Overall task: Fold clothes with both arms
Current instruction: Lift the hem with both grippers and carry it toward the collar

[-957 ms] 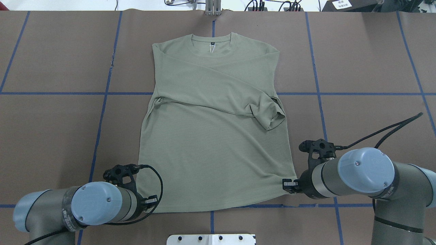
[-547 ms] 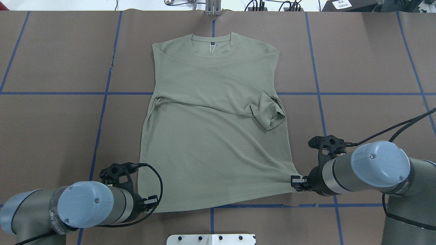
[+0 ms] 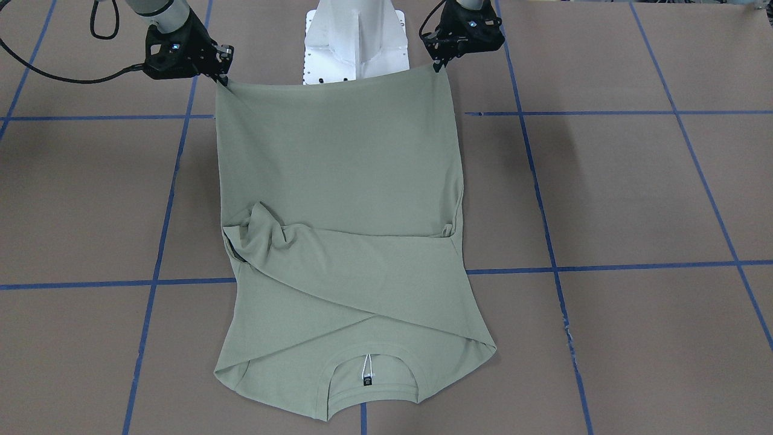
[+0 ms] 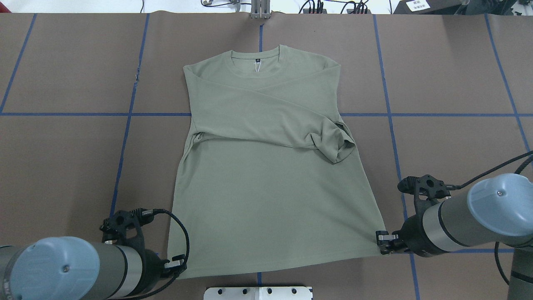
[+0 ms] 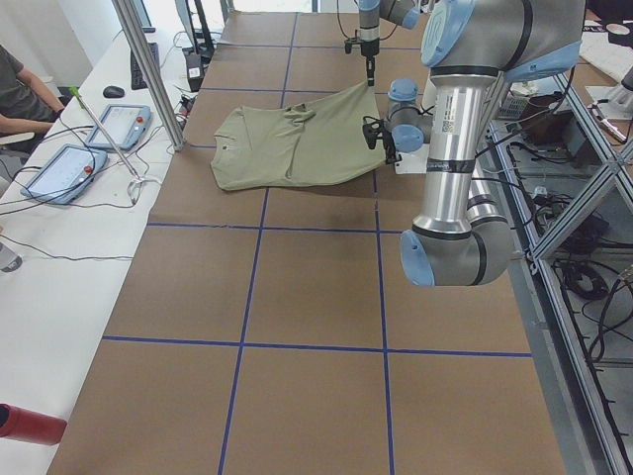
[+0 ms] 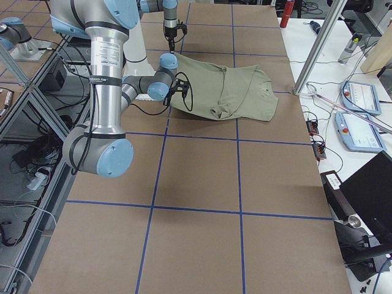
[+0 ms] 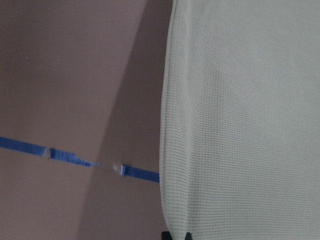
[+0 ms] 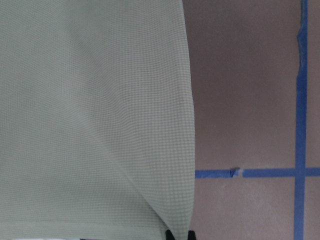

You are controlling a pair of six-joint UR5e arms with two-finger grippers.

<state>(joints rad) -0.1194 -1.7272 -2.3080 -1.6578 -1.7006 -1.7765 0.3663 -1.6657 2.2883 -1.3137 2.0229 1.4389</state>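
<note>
The pale green shirt (image 4: 266, 175) lies front up on the brown table, collar away from the robot, and both sleeves are folded across the chest. My left gripper (image 4: 177, 266) is shut on the hem's left corner. At the opposite hem corner my right gripper (image 4: 381, 242) is also shut on the cloth. In the front-facing view the shirt (image 3: 338, 181) is stretched taut between the left gripper (image 3: 439, 65) and the right gripper (image 3: 222, 78), with its hem raised off the table. Each wrist view shows knit cloth (image 7: 240, 125) (image 8: 90, 115) running down into the fingertips.
The white pedestal plate (image 4: 258, 293) sits at the near table edge just below the hem. Blue tape lines (image 4: 125, 114) grid the table. In the left side view a bench holds tablets (image 5: 119, 124), with a metal post (image 5: 148, 69) beside it and a person's arm (image 5: 20, 94) at the far left.
Both grippers have drawn back toward the robot base, holding the hem corners. The whole shirt slid nearer, and the right gripper also moved outward, stretching the hem wider.
</note>
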